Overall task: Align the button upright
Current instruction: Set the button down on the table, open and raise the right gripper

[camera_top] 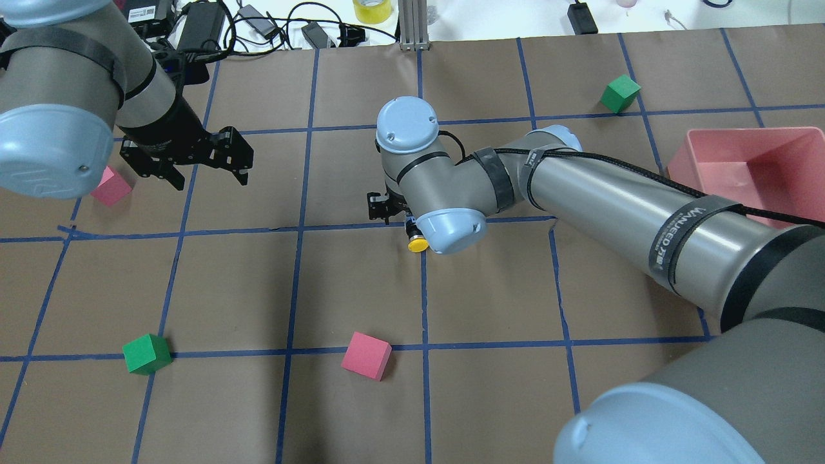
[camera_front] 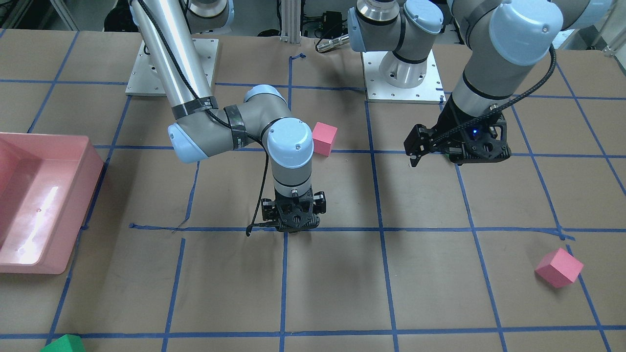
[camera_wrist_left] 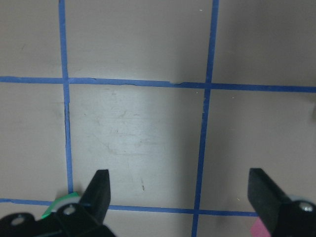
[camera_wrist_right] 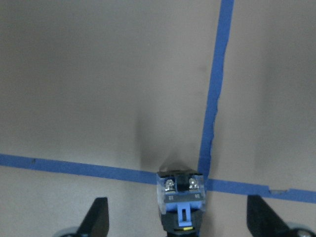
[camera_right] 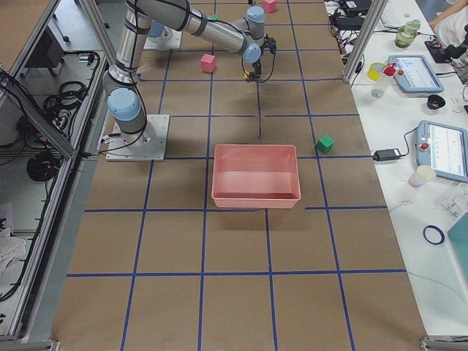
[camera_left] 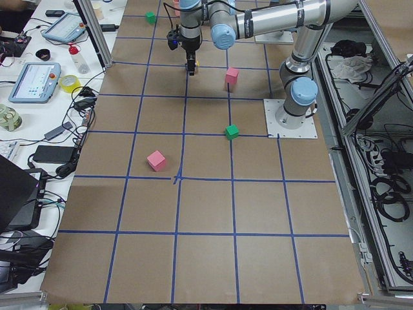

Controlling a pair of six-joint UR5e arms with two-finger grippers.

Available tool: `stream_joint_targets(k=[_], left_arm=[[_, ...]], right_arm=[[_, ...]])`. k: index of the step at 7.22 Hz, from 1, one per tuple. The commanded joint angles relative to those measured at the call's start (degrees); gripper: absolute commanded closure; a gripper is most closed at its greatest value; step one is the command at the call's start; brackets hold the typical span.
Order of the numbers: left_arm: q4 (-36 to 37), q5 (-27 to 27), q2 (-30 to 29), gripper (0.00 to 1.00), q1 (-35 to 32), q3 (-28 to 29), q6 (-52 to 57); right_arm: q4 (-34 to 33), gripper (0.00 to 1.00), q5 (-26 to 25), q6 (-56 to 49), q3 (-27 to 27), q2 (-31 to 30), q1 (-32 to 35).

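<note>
Your right gripper (camera_wrist_right: 180,222) was wide open with the button (camera_wrist_right: 180,202) on the table below its fingers. The button lay on its side at the tape crossing (camera_wrist_right: 206,181), cap toward the robot, axis across the closing line. Your left gripper (camera_top: 211,171), also wide, hung well apart.

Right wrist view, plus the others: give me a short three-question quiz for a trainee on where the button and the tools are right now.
1. True or false: the left arm's black two-finger tool grips a pink foam cube.
2. The small yellow-capped, black-bodied push-button lies: A in the pink tray; B on the table below the fingers of the right arm's black two-finger tool; C on a green cube.
3. Fill in: the right tool is ____ (open or shut).
Key: 1 false, it is open and empty; 2 B; 3 open.
</note>
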Motion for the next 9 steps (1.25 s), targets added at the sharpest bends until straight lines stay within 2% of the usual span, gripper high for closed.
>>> stream_joint_targets(k=[1,4,5,6,7,8,9], left_arm=[[-0.28,0.57,-0.01,0.0,-0.05,-0.4,-0.94],[1.82,-0.91,-0.27,0.0,-0.57,-3.82,-3.57],[4.01,-4.83,-0.36,0.0,-2.4,-4.0,-8.63],[5.16,-5.48,-1.32,0.0,-4.51,-4.44,-12.33],[12.31,-5.4,-2.81,0.0,-8.53,-6.36,-15.59],[24.04,-5.48,-4.91,0.0,-12.49,-10.64,-22.84],[37.99,-4.96,-7.2,0.0,-14.62,-15.56,-28.48]], right_arm=[[4.04,0.0,-0.58,-2.81,-0.53,-4.89,-4.17],[22.12,0.0,0.11,-18.35,-0.7,-15.96,-19.09],[25.83,0.0,0.12,-20.13,-1.75,-18.69,-22.44],[33.87,0.0,-0.05,-20.49,-6.54,-20.89,-23.26],[43.79,0.0,-0.58,-20.5,-13.29,-21.61,-23.44],[49.28,0.0,-0.67,-19.97,-17.27,-21.79,-23.36],[49.6,0.0,-0.67,-19.79,-18.53,-22.23,-22.75]])
